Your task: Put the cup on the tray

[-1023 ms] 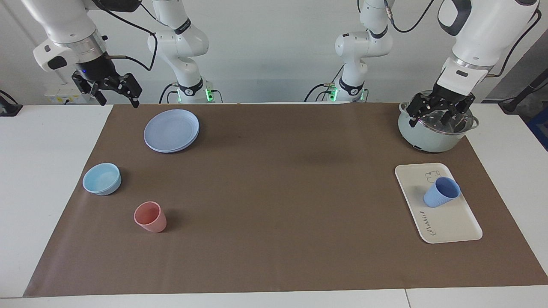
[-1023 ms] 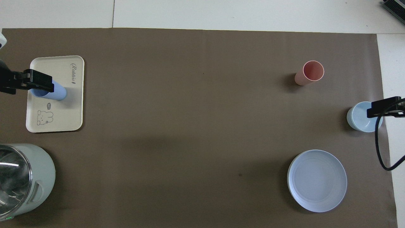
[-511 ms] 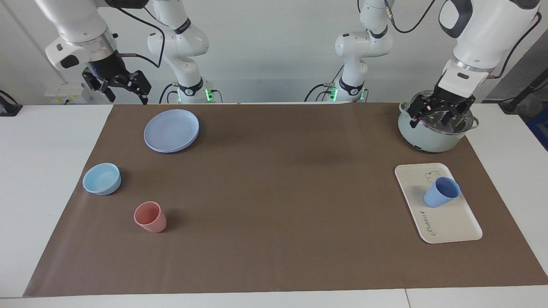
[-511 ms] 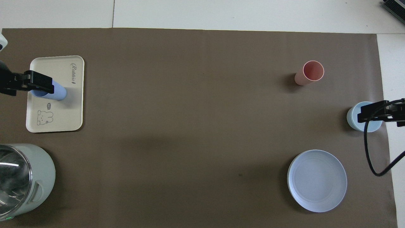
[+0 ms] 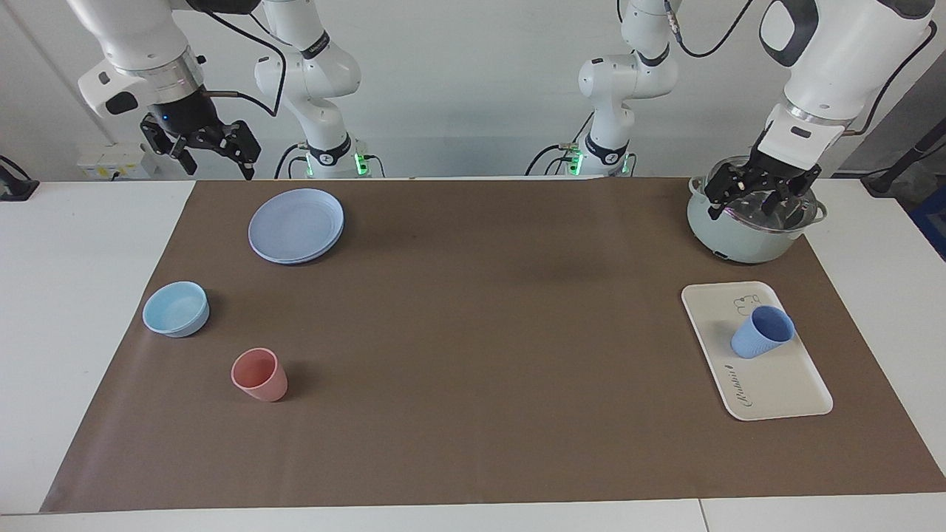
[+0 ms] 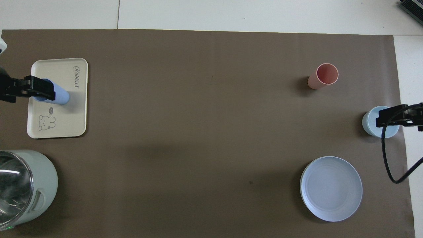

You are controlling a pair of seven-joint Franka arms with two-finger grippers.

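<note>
Upright, the periwinkle-blue ribbed plastic cup [image 5: 763,332] stood on the cream-white rectangular tray [image 5: 776,384], likely light, stiff and best held by its sides, while the left gripper [image 5: 761,193] hung empty, spread wide, above the tray.

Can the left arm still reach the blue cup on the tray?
Probably yes. The left tool hangs open over the tray, and the cup stands alone on the tray with nothing between them.

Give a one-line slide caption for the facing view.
Blue cup stands upright on the cream tray; left hand is raised over the tray, right hand raised, both open.
</note>
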